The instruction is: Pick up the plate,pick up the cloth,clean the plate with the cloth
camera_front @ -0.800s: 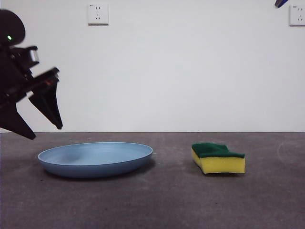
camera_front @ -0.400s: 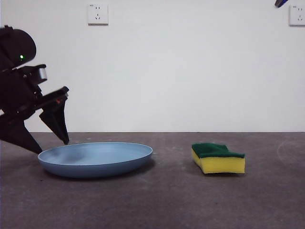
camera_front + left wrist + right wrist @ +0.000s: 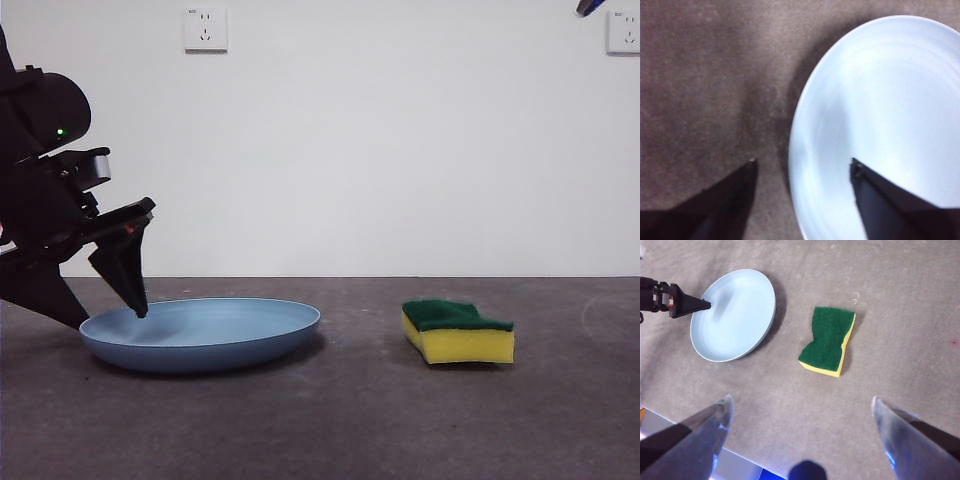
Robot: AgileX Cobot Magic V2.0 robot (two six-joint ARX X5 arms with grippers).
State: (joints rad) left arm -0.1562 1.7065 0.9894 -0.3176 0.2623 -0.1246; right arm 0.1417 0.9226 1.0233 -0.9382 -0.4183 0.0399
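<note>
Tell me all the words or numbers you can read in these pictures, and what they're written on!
None can be read.
The wall socket has a tiny mark above it, too small to read.
The second socket at the picture's edge: the same, too small.
The plate and the sponge carry no writing that shows.

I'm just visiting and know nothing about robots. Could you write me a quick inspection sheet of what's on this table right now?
Surface: dark grey table, matte.
Plate: light-blue plate lying flat, not yet lifted.
Cloth: yellow sponge with green top, apart from the plate, untouched.
Clutter: nothing seen.
Left claw: left claw open, straddling the plate's rim, one jaw over the plate and one outside it.
Right claw: right claw open, high above the table, holding nothing.
Cables: nothing seen.
Surroundings: white wall, wall socket.
</note>
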